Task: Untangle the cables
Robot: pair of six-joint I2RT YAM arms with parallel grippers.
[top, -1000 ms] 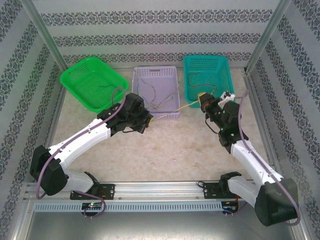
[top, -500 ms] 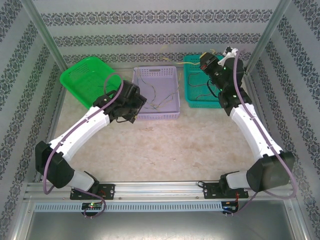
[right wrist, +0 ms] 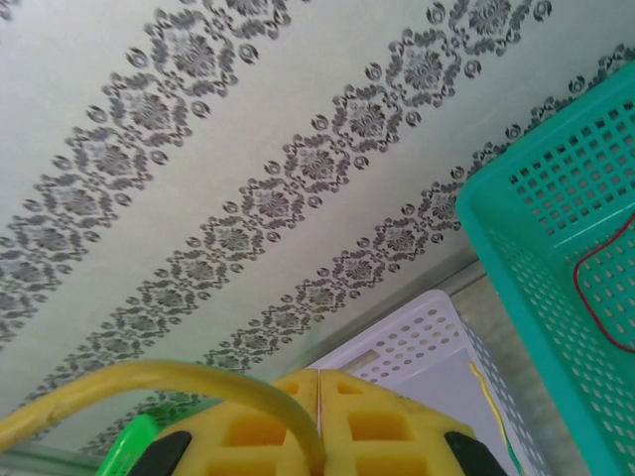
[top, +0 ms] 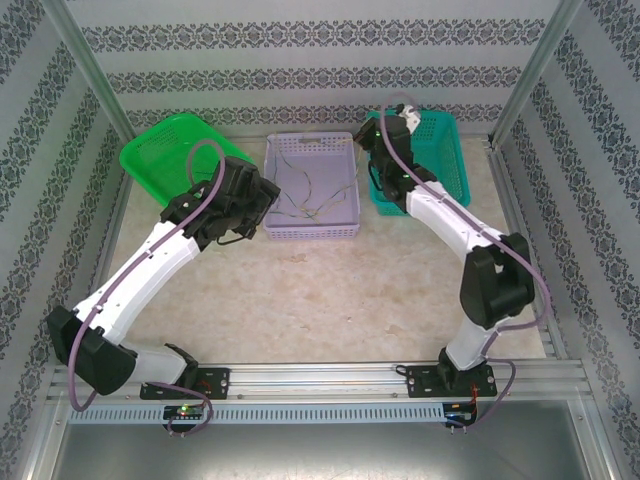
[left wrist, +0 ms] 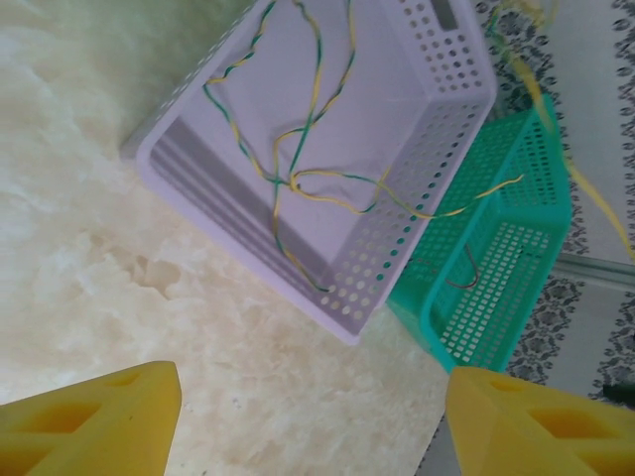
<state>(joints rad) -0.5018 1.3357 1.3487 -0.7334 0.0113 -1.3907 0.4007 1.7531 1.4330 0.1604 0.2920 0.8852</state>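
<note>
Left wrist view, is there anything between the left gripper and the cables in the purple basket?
Only the purple basket itself: its near wall. The left gripper is open above bare table, and the cables lie uncovered inside.

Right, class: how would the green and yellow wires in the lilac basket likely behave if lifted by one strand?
Probably floppy: the wires lie in loose curves and twists. They seem to meet in a knot, so one strand would likely drag the rest. They look thin, so likely light; one end hangs out over the basket wall.
</note>
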